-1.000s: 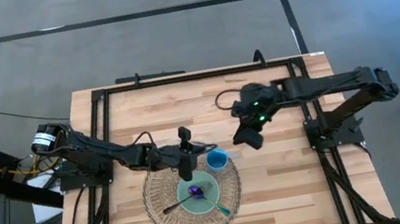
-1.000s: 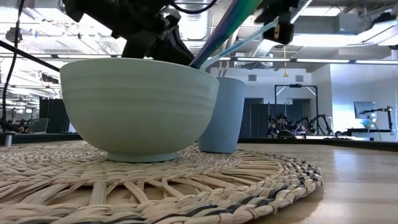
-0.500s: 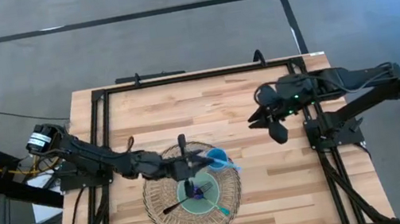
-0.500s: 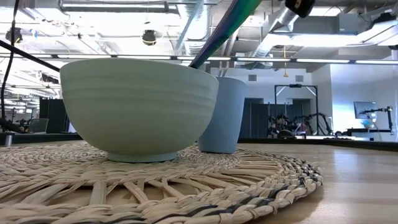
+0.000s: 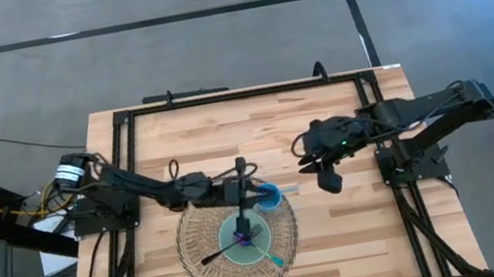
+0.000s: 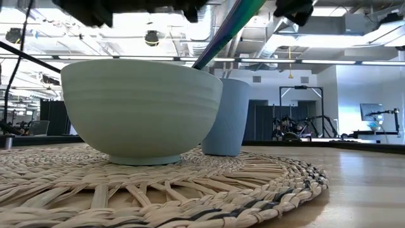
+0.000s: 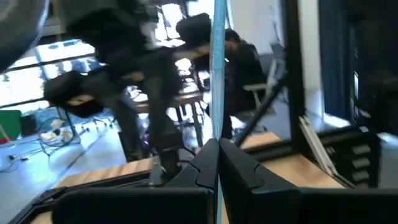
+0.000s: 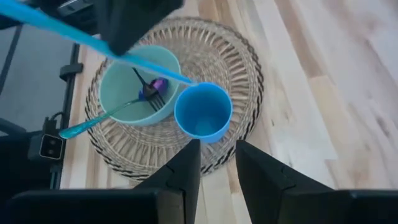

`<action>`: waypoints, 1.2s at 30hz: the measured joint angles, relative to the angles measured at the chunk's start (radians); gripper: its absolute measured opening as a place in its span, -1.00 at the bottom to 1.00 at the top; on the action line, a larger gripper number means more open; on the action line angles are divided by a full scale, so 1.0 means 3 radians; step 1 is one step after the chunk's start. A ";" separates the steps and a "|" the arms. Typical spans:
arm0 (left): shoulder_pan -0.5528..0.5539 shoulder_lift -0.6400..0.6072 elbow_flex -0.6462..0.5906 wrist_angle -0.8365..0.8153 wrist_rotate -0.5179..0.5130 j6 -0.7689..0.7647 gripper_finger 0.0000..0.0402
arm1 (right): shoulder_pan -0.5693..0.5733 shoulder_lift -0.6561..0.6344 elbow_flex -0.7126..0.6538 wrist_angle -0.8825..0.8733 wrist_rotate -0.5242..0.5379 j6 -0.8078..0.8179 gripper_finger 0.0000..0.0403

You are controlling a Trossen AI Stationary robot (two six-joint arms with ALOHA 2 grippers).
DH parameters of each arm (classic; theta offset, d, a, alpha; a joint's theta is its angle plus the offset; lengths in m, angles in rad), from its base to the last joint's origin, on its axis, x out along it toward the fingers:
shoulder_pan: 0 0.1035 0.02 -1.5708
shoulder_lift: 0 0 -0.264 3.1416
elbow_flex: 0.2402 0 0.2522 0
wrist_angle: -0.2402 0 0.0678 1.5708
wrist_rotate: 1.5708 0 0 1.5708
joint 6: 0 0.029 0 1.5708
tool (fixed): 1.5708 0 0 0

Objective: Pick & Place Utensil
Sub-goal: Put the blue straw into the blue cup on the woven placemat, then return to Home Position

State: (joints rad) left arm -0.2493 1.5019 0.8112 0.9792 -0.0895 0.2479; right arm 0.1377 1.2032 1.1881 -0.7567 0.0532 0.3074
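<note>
A mint-green bowl (image 5: 241, 235) sits on a round woven mat (image 5: 209, 264) and holds a black fork (image 5: 223, 252) and a teal-handled utensil (image 5: 271, 255) with a purple head (image 8: 157, 84), both leaning on its rim. A blue cup (image 5: 269, 196) stands on the mat beside the bowl. My left gripper (image 5: 241, 185) is above the cup, shut on a thin light-blue utensil (image 8: 62, 28). My right gripper (image 5: 318, 163) is open and empty over bare table to the right of the cup, which shows ahead of its fingers in the right wrist view (image 8: 203, 112). My left gripper pinches the thin light-blue utensil's shaft (image 7: 217, 124) between its two fingers, part way along its length. The utensil is lifted well above the cup.
A black metal frame (image 5: 240, 95) runs around the wooden table top. Bare wood lies to the right of the mat (image 5: 361, 230) and along the far side (image 5: 225, 127). A person (image 7: 239, 62) sits in the room beyond the table.
My left gripper has shifted a little toward the table's right edge, toward the cup, keeping hold of the blue utensil. My right gripper has swung away toward the right edge and then come back toward the cup.
</note>
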 joint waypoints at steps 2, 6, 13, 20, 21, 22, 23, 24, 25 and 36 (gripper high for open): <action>0.0056 0.0139 0.0000 0.0217 0.0023 -0.0110 -0.96 | -0.0001 0.0083 0.0000 0.0004 -0.0001 0.0087 -0.53; 0.0079 0.0348 0.0000 0.0264 0.0046 -0.0323 -0.96 | -0.0002 0.0196 0.0000 0.0002 0.0000 0.0227 -0.53; 0.0067 0.0615 0.0000 0.0268 0.0038 -0.0332 -0.96 | -0.0008 0.0204 0.0000 -0.0013 0.0082 0.0199 -0.53; 0.0090 0.0653 -0.0001 0.0187 -0.0144 -0.0382 -0.96 | 0.0023 0.0207 0.0000 -0.0119 0.0090 0.0227 -0.53; 0.0088 0.0653 -0.0001 0.0148 -0.0150 -0.0409 -0.96 | 0.0025 0.0207 0.0000 -0.0140 0.0090 0.0259 -0.53; 0.0088 0.0653 -0.0001 0.0118 -0.0150 -0.0430 -0.95 | 0.0025 0.0207 0.0000 -0.0159 0.0089 0.0280 -0.53; 0.0088 0.0653 -0.0001 0.0087 -0.0151 -0.0438 -0.93 | 0.0029 0.0207 0.0000 -0.0180 0.0089 0.0295 -0.53; 0.0088 0.0652 -0.0001 0.0036 -0.0151 -0.0444 -0.91 | 0.0044 0.0207 0.0000 -0.0194 0.0090 0.0311 -0.53; 0.0088 0.0652 -0.0001 -0.0037 -0.0153 -0.0445 -0.89 | 0.0046 0.0207 0.0000 -0.0196 0.0090 0.0313 -0.53; 0.0083 0.0563 -0.0001 -0.0125 -0.0217 -0.0428 -0.56 | 0.0041 0.0210 0.0000 -0.0197 0.0090 0.0314 -0.53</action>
State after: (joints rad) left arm -0.2245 1.6707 0.8108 0.9418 -0.1545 0.1196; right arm 0.1501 1.2662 1.1881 -0.8158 0.0802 0.4016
